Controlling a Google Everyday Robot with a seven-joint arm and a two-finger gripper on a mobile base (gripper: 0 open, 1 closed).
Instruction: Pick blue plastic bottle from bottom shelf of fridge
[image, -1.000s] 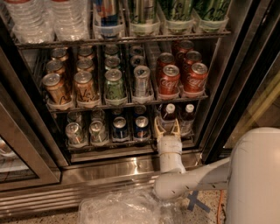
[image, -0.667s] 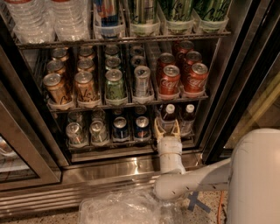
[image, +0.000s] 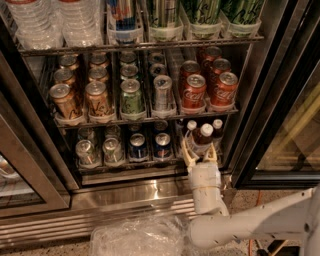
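Grasp step now: the white end effector (image: 199, 155), closed, hangs at the right front of the lowest wire shelf (image: 130, 174), gripping the small white-capped, blue-labelled plastic bottle (image: 201, 140), so next it should draw it out.

Gripper (image: 199, 153), jaws closed, at front edge of bottom shelf (image: 125, 172). Blocked at 12 o'clock by blue plastic bottle (image: 202, 139), two capped bottles (image: 217, 126) behind. Hemmed at 9 o'clock by blue-topped cans (image: 162, 145), at 3 o'clock by fridge frame (image: 247, 115). Capped overhead by cola-can rack (image: 150, 119). Clear at 6 o'clock; crumpled plastic (image: 135, 237) at 7 o'clock.
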